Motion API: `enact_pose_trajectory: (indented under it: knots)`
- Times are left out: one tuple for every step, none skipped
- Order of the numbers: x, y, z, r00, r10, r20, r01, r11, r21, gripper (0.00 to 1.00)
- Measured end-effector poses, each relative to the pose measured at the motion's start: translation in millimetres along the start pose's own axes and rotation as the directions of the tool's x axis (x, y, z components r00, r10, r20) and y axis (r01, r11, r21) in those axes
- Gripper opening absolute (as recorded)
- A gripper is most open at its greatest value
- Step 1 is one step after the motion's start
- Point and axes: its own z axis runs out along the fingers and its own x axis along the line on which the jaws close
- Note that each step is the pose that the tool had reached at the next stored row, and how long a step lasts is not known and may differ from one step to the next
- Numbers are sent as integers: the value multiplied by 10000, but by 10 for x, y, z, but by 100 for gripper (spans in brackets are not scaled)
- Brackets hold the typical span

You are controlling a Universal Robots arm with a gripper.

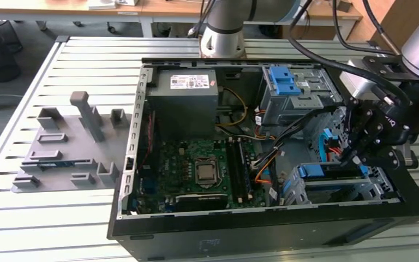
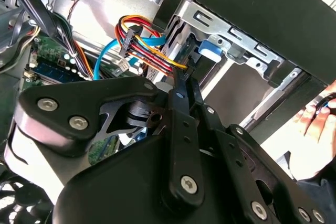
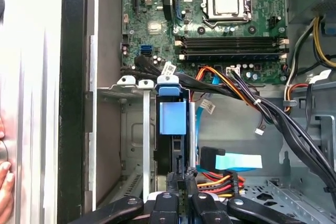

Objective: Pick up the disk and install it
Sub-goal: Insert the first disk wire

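Blue plastic of the disk's carrier frame marks where the disk (image 3: pixel 172 129) now is: standing on edge in the drive bay (image 3: pixel 134 85) of the open computer case (image 1: pixel 268 229), directly ahead of the gripper's fingertips in the first wrist view.

Gripper (image 1: pixel 359 158) is lowered into the case's near corner at the exterior view's right. In the first wrist view its fingers (image 3: pixel 184 182) are drawn close together on the disk's rear edge; judged to be pinching that edge, though the contact itself is partly hidden by the linkage.

Around the tool: bundle of red, yellow and orange cables (image 2: pixel 149 51) just beside the fingertips, flat blue cable (image 3: pixel 239 161) to one side of them, motherboard (image 1: pixel 202 169) beyond the bay. Second wrist view has the bay's sheet-metal wall (image 2: pixel 231 40) close ahead of the gripper body. A person's hand (image 2: pixel 315 116) is near the outside of the case.

Progress, as judged: pick-up done, disk largely in its slot. Whether it is fully seated or latched cannot be told. Gripper not yet released.

Grey fixture block (image 1: pixel 67 147) sits on the table, well apart from the tool.
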Motion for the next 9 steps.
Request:
enact_pose_trajectory:
  knots:
    - [0, 0, 1, 10000, -24, 0, 24, 10000, 1, 16]
    - [0, 0, 3, 10000, -28, 1, 28, 10000, 2, 16]
    - [-1, -1, 3, 10000, -31, 2, 31, 10000, 2, 16]
    - [-3, -1, 4, 10000, -34, 3, 34, 10000, 2, 16]
    - [-5, -1, 3, 10000, -36, 2, 36, 10000, 2, 16]
    - [-9, -2, 4, 10000, -38, 4, 38, 10000, 2, 16]
    - [-12, -2, 3, 10000, -38, 2, 38, 10000, 2, 16]
    - [-15, -2, 3, 10000, -38, 4, 38, 10000, 2, 16]
    - [-17, -2, 4, 10000, -39, 6, 39, 10000, 3, 16]
